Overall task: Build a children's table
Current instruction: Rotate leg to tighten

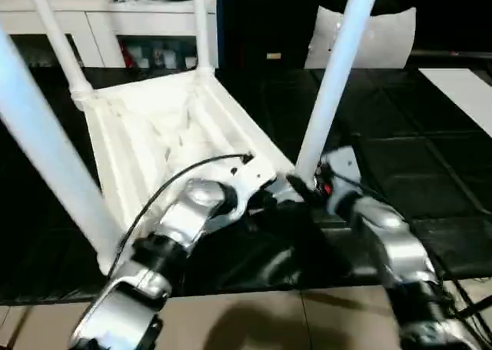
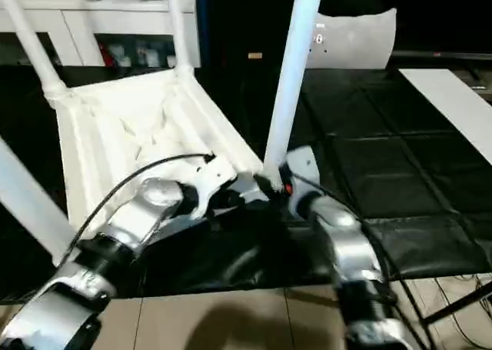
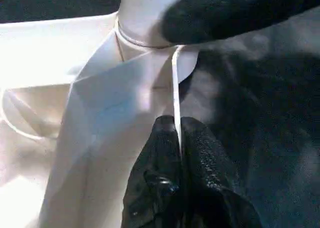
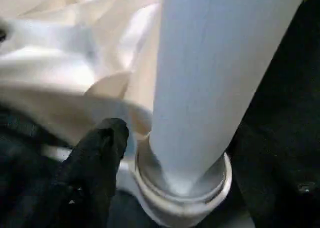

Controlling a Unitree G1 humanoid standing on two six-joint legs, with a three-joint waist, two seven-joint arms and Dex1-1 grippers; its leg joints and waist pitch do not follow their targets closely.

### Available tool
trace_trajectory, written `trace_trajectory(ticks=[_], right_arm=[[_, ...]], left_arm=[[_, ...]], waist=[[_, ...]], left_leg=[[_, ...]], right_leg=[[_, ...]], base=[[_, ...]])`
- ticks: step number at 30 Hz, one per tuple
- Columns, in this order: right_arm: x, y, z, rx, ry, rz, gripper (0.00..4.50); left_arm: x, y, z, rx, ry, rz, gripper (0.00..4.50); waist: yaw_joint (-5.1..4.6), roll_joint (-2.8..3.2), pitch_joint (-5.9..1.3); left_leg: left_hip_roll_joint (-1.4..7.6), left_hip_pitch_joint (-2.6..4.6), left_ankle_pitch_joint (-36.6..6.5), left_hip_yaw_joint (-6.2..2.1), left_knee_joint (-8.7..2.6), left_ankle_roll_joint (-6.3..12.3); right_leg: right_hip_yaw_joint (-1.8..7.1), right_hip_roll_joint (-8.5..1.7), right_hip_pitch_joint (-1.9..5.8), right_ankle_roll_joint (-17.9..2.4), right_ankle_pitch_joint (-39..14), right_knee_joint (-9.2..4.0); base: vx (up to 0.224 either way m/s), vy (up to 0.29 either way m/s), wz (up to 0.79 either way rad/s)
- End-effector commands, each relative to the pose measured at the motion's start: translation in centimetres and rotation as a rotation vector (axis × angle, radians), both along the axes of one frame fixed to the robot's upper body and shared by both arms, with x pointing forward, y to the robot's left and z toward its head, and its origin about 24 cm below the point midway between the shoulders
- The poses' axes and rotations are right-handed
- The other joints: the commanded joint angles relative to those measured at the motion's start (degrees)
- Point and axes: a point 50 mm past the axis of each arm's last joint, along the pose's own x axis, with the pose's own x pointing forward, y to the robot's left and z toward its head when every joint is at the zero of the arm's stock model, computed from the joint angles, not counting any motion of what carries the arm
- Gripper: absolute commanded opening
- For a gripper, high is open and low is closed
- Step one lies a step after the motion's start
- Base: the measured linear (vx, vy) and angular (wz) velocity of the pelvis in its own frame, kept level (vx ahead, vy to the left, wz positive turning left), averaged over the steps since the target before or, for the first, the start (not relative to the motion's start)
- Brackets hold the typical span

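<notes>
Left eye view showed the children's table [image 1: 165, 135] lying upside down on black matting, ribbed underside up, with white tube legs rising from its corners. The near-right leg [image 1: 334, 81] stood in its corner socket [image 1: 296, 182], both silver forearms converging there.

Left wrist view showed the left claw [image 3: 179, 138] pinched tight on the thin rim [image 3: 176, 87] of the tabletop, just below that socket. This grip looked slim; a slip could let the top shift.

Right wrist view showed the leg's foot seated in the round socket ring [image 4: 182, 188], one black finger [image 4: 97, 153] of the right claw beside it and apart from the tube, so the claw stood wide, holding nothing. Whether the leg was fully home could not be told; unsupported, it might lean or pop out.
</notes>
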Motion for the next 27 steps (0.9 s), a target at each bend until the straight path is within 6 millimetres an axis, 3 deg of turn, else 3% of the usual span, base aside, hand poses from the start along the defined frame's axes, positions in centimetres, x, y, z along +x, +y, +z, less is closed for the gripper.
trace_trajectory(ticks=[1,3,6,13,17,27], right_arm=[[-0.3,-0.1,0.6,-0.003,-0.029,0.104,3.77],[-1.0,-1.7,1.2,-0.028,-0.036,0.218,3.9],[-1.5,-2.6,1.8,-0.044,-0.035,0.312,4.02],[-2.7,-3.1,2.8,-0.061,-0.037,0.608,4.02],[-3.0,-3.1,2.5,-0.041,0.03,0.709,3.76],[-2.8,-1.7,1.7,-0.03,0.092,0.839,2.8]], left_arm=[[-0.5,-0.6,0.7,-0.021,-0.04,-0.107,0.0],[-0.9,0.3,0.5,0.003,-0.016,-0.191,0.0],[-1.6,0.9,0.6,0.019,0.008,-0.294,0.0],[-2.8,2.2,0.6,0.098,0.059,-0.509,0.0],[-3.3,2.8,0.6,0.127,0.071,-0.574,0.0],[-4.1,3.5,0.7,0.156,0.094,-0.651,0.0]], waist=[[0.45,-0.28,-3.77],[0.88,-0.41,-3.79],[1.31,-0.33,-3.84],[2.31,-0.37,-3.94],[2.79,-0.63,-3.87],[3.45,-0.59,-3.94]], left_leg=[[3.41,-0.77,1.1,-1.28,-3.42,7.78],[3.48,-0.66,0.4,-1.26,-3.43,7.62],[3.59,-0.6,0.5,-1.32,-3.45,7.63],[4.2,-0.41,1.9,-1.42,-3.43,8.23],[4.12,-0.53,1.2,-1.29,-3.43,7.84],[4.09,-0.57,1.7,-1.21,-3.43,6.58]], right_leg=[[4.67,-6.35,4.78,-0.5,-17.0,-4.71],[4.64,-6.21,4.72,0.7,-18.2,-4.77],[4.69,-6.28,4.64,0.8,-18.2,-4.62],[4.79,-6.45,4.33,-1.7,-15.5,-3.94],[4.74,-6.47,4.49,-1.7,-16.7,-4.01],[4.72,-6.45,4.4,-1.0,-17.9,-4.0]], base=[[0.0,0.0,0.0],[0.0,0.0,0.0],[0.0,0.0,0.0],[0.0,0.0,0.0],[0.0,0.0,0.0],[0.0,0.0,0.0]])
